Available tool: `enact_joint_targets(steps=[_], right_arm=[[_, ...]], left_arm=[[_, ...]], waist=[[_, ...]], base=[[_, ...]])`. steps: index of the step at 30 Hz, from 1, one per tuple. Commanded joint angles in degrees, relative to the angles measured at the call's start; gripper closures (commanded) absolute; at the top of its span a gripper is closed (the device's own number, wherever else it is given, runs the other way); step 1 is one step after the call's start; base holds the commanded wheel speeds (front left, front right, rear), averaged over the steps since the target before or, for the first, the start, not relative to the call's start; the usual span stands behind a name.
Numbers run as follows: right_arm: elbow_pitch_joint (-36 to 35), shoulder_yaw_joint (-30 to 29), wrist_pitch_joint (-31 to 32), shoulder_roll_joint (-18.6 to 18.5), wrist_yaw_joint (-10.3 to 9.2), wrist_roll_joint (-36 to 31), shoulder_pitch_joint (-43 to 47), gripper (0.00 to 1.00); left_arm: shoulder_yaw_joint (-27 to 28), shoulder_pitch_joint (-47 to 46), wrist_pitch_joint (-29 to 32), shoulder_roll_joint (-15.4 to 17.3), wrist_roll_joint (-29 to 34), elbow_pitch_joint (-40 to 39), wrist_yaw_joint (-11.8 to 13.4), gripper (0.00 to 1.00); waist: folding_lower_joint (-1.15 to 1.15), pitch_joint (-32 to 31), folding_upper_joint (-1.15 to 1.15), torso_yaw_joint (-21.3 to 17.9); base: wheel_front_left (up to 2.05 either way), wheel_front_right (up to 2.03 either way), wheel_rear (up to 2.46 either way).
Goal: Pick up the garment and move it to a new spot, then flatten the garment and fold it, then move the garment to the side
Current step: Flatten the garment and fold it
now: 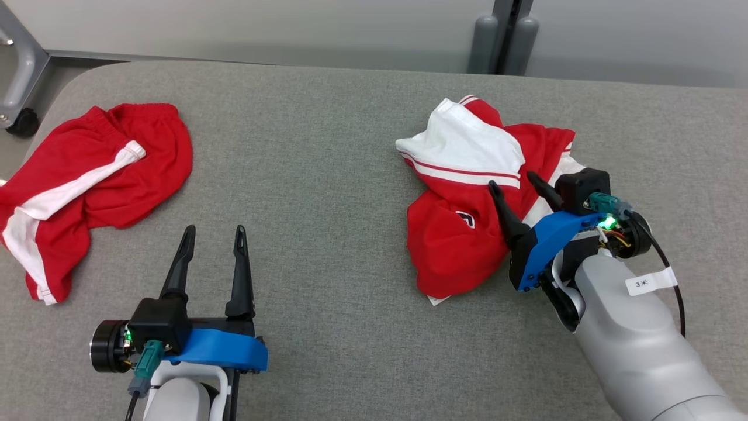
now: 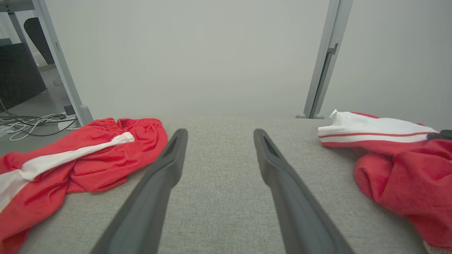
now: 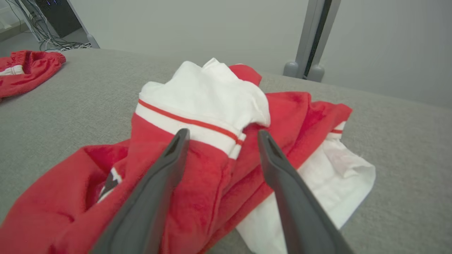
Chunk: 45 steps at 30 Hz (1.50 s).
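Garment [image 1: 456, 234], red and white, crumpled on table [image 1: 327, 175] at 3 o'clock, with right gripper [image 1: 512, 179] over its 3 o'clock edge, jaws spread and holding nothing; shorts [image 1: 99, 175] at 9 o'clock; left gripper [image 1: 214, 229] at 7 o'clock, jaws spread, empty.

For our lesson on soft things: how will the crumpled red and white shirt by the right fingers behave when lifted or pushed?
The shirt lies in loose folds, so it is probably floppy and would drape from the right fingers. It looks thin, so likely light. On the rough table, a push would probably bunch it.
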Motion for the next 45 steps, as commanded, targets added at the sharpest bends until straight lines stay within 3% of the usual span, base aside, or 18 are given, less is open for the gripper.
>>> enact_joint_targets(steps=[1,9,10,11,21,34,39,45], right_arm=[[1.32,0.68,-0.06,-0.09,0.03,0.81,-0.93,0.00],[3.69,6.63,-0.60,1.11,0.03,7.60,0.01,0.01],[3.65,7.41,-0.75,1.12,0.03,8.28,0.20,0.69],[3.65,8.27,-0.86,1.16,0.03,9.12,0.43,1.00],[0.42,10.75,-2.52,-2.74,0.02,13.87,1.97,1.00],[-16.53,-6.49,-2.59,-14.36,0.03,10.07,12.59,1.00],[-22.36,-12.10,-2.59,-14.32,0.03,6.91,14.25,1.00],[-28.82,-8.20,-2.59,-10.28,0.03,3.80,14.23,1.00]], left_arm=[[-0.44,-0.88,-0.16,-0.04,-0.46,0.09,0.37,0.00],[-2.01,-1.56,-0.16,-0.04,-1.47,0.50,0.97,0.00],[-2.05,-1.55,-0.16,-0.04,-1.53,0.53,1.02,0.00],[-2.16,-1.52,-0.16,-0.05,-1.57,0.59,1.04,0.00],[-2.36,0.25,-0.16,-0.03,-1.55,1.26,0.87,0.00],[-1.49,3.23,-0.16,-0.04,-0.82,1.01,-0.01,0.00],[-1.65,3.18,-0.16,-0.03,-1.17,0.78,0.30,0.00],[-1.78,3.10,-0.16,-0.03,-1.88,0.87,0.38,0.00]], waist=[[-0.01,0.53,-0.01,0.57],[-0.01,0.85,-0.01,1.33],[-0.01,0.79,-0.01,1.32],[-0.01,0.70,-0.01,1.32],[-0.01,-1.77,-0.01,0.24],[-0.01,-6.39,-0.01,-3.91],[-0.01,-6.43,-0.01,-4.61],[-0.01,-6.73,-0.01,-4.28]], base=[[0.00,0.00,0.00],[0.00,0.00,0.00],[0.00,0.00,0.00],[0.00,0.00,0.00],[0.00,0.00,0.00],[0.00,0.00,0.00],[0.00,0.00,0.00],[0.00,0.00,0.00]])
